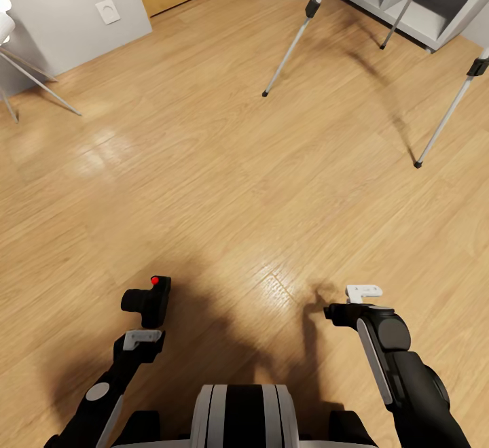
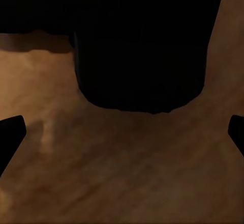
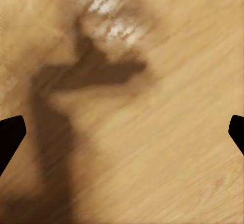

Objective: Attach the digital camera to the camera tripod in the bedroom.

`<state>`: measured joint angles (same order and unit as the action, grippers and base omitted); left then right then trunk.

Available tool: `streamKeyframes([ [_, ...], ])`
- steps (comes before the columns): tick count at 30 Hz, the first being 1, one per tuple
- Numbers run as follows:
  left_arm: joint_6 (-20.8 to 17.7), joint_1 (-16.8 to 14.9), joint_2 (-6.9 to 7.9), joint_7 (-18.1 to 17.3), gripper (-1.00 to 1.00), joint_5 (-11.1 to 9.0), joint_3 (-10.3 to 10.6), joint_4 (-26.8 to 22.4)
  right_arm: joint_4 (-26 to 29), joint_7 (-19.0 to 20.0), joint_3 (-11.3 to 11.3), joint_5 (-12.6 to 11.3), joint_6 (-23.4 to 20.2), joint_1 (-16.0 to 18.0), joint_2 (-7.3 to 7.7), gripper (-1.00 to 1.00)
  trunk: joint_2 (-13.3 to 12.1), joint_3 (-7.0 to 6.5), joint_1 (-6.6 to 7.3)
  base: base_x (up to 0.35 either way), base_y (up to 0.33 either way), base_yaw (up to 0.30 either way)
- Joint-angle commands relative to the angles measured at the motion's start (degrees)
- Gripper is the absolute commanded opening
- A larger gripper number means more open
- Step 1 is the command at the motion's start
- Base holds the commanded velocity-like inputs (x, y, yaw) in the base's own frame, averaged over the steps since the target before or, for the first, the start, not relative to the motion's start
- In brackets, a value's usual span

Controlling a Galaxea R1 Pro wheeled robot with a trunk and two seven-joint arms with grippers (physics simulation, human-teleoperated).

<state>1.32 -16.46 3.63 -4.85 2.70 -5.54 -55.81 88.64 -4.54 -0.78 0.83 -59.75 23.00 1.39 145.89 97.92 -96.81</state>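
Three silver tripod (image 1: 302, 30) legs stand on the wood floor (image 1: 224, 183) ahead, just in front of a grey shelf (image 1: 407, 13); the tripod head lies beyond the picture's top edge. The camera (image 1: 148, 300) with its red button is still on the floor, just ahead of the open left gripper (image 1: 144, 336), well short of the tripod. So the pickup, the approach and the mounting remain. In the left wrist view the camera (image 2: 142, 46) is a dark block just beyond the wide-open finger tips (image 2: 10, 132), with floor showing on both sides, so it is not pinched. The right gripper (image 1: 353, 302) hangs spread over bare floor, holding nothing.
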Motion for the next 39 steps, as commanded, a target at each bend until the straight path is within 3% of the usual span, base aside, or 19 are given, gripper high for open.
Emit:
streamKeyframes([
  [1, 0.15, -0.03, -0.03, -0.34, 1.0, 0.28, -0.17, 0.0, 0.04, -0.12, 0.05, 0.05, -0.25, 0.02, 0.02, 1.0, 0.01, 0.03, 0.01, 0.0, 0.0, 0.0],
  [14, 0.32, -3.07, -0.03, -0.15, 1.0, 0.11, -0.23, 1.95, 0.04, -0.19, 0.07, 0.05, -0.25, 0.02, 0.01, 1.0, 0.01, 0.03, 0.01, 0.0, 0.0, 0.0],
  [18, 0.39, -3.95, -0.08, 1.57, 1.0, 0.19, -0.25, 3.53, 0.04, -0.19, 0.07, 0.05, -0.25, 0.02, 0.01, 1.0, 0.01, 0.03, 0.01, 0.0, 0.0, 0.0],
  [22, 0.51, -4.15, -0.11, 2.97, 1.0, 0.41, -0.26, 4.1, 0.04, -0.18, 0.07, 0.05, -0.25, 0.02, 0.01, 1.0, 0.01, 0.03, 0.01, 0.0, 0.0, 0.0],
  [39, 0.53, -5.05, -0.42, 3.26, 1.0, 0.46, -0.21, 4.18, 0.04, -0.21, 0.12, 0.0, -0.25, 0.02, 0.01, 1.0, 0.01, 0.03, 0.01, 0.0, 0.0, 0.0],
])
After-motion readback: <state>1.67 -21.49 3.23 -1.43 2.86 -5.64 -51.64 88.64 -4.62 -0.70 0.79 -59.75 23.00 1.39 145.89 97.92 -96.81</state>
